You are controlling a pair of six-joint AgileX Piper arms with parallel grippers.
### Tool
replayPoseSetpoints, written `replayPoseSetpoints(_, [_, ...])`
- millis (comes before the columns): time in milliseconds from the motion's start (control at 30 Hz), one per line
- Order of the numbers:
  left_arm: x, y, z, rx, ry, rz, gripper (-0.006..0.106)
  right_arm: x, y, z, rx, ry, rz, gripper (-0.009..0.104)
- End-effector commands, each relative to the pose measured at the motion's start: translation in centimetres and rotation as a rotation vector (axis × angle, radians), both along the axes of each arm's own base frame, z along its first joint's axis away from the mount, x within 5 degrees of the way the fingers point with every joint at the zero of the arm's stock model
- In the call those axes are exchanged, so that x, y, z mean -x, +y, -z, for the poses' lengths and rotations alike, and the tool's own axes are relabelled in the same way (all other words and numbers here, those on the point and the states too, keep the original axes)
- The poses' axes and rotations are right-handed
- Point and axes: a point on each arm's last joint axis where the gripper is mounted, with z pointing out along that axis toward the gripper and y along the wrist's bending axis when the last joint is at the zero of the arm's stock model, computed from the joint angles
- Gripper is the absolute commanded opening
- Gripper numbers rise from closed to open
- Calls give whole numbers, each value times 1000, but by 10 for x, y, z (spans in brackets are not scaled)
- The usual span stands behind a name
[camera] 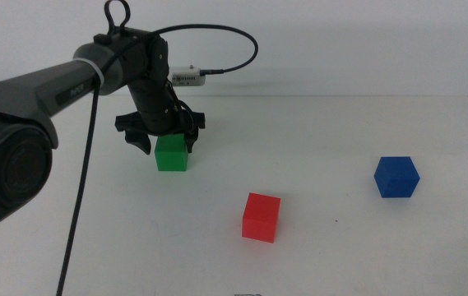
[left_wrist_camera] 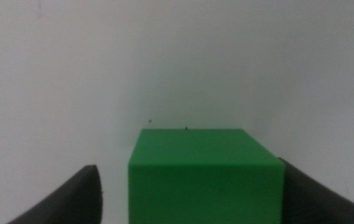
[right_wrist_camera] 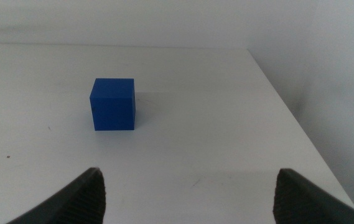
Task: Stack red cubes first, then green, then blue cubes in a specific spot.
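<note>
White counter carried three cubes. Left tool straddled the green cube toward the far left, jaws spread, gripping nothing. Right tool stood open before the blue cube near the right edge. Red cube sat mid-counter.

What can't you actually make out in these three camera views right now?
- Left gripper, middle view: its body hides the far side of the green cube; whether a jaw touches is unclear.
- Green cube, left wrist view: bottom cut off by the frame edge.
- Right gripper, right wrist view: only jaw tips show; absent from the middle view.
- Red cube: shown only in the middle view.
</note>
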Motion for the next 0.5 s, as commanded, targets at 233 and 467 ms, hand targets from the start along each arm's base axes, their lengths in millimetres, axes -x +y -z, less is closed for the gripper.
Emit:
replayPoseSetpoints(233, [1,-1,-35,47,-80,-5,33,0,0,-11,35,-99,-4,94])
replayPoseSetpoints(467, [21,2,-60,46,13,20,-1,0,0,-11,35,-99,-4,94])
